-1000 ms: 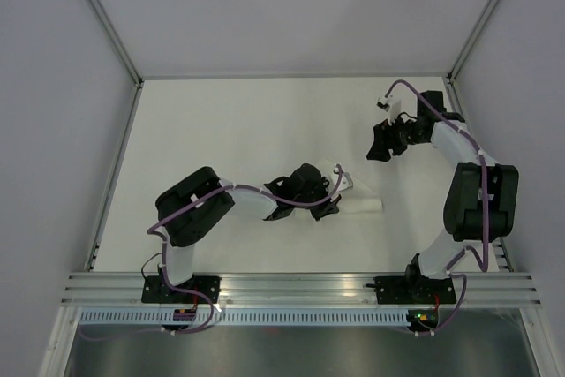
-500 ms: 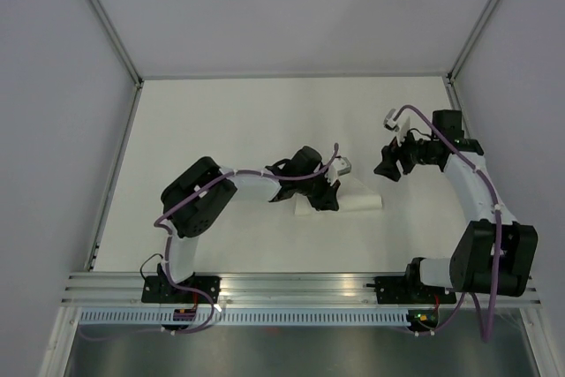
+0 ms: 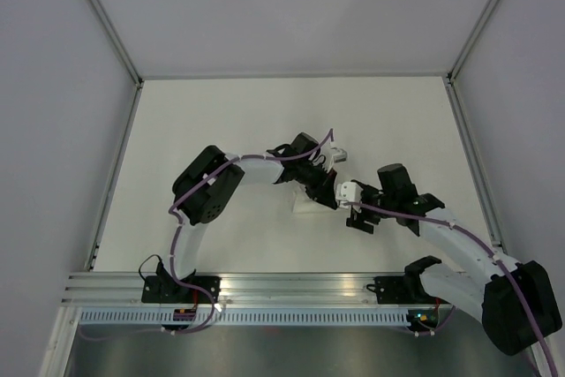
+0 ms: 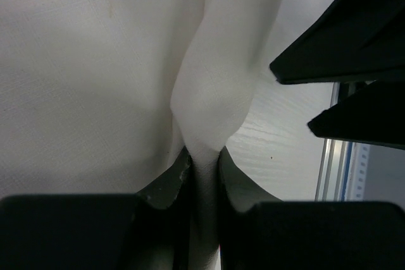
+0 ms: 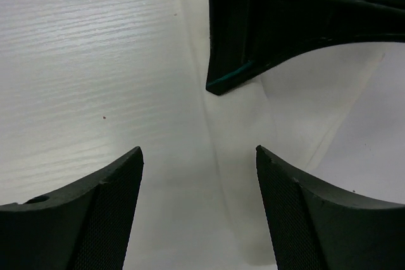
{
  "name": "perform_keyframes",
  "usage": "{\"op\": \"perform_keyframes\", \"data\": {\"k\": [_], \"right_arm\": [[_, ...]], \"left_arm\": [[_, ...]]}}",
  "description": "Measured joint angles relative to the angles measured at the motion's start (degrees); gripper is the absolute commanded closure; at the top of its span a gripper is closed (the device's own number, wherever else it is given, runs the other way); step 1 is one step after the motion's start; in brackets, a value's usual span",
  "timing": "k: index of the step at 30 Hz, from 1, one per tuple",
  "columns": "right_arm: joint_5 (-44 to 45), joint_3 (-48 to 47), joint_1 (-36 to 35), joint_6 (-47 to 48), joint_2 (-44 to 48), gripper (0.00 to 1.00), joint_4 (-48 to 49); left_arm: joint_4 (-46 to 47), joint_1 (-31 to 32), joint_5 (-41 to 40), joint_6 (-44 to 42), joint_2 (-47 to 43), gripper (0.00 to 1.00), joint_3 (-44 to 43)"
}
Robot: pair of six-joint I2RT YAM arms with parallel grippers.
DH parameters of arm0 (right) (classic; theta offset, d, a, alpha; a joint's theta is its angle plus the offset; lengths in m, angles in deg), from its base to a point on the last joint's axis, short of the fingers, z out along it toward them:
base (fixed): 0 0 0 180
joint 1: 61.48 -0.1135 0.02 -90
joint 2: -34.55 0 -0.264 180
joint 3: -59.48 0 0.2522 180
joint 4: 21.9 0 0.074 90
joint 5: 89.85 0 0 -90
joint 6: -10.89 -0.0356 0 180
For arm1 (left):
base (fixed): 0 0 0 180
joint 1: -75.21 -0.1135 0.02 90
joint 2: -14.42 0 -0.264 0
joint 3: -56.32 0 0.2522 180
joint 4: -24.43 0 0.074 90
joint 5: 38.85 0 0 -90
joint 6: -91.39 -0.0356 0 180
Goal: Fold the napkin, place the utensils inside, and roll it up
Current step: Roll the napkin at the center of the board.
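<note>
The white napkin lies bunched on the table, and in the top view only a small part of it shows beside the arms. My left gripper is shut on a raised fold of it; in the top view that gripper is at the table's middle. My right gripper is open and empty, low over the napkin's edge and facing the left gripper's black body. In the top view the right gripper sits just right of the left one. The utensils are hidden.
The white wood-grain table lies under both grippers. Grey walls and metal rails bound it on the left, back and right. An aluminium rail with both arm bases runs along the near edge.
My right arm has swung from the back right down to the middle, ending close to the left gripper. My left gripper has stayed in place, still holding the napkin.
</note>
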Motion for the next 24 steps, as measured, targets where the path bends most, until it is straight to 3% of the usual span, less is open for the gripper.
{"op": "perform_keyframes", "data": {"k": [7,10,14,15,16,17,20,24], "right_arm": [[10.7,6.9,-10.8,-0.1,-1.9,0.23,12.1],[14.2,8.4,-13.7,-0.3,-4.1,0.29,16.9],[16.6,8.7,-14.4,-1.1,-6.9,0.48,21.3],[17.0,8.7,-14.4,-1.3,-7.6,0.55,22.1],[17.3,8.7,-14.4,-1.6,-8.2,0.72,22.7],[17.2,8.7,-14.5,-1.8,-8.6,0.78,22.8],[16.5,8.3,-14.8,-2.4,-9.2,0.85,22.3],[15.7,7.2,-14.7,-3.3,-10.5,0.88,21.9]], "left_arm": [[-5.1,-1.0,5.2,0.2,1.9,0.98,-2.2],[-7.2,-1.2,6.8,0.4,2.4,0.98,-2.7],[-9.4,-1.3,8.3,0.7,2.8,0.93,-3.2],[-9.9,-1.3,8.4,0.9,2.8,0.9,-3.2],[-10.4,-1.3,8.4,1.3,2.7,0.85,-3.2],[-10.6,-1.3,8.2,1.5,2.7,0.79,-3.2],[-10.6,-1.5,7.4,2.4,1.9,0.66,-2.8],[-9.2,-1.5,4.7,4.9,-0.6,0.59,-0.4]]}}
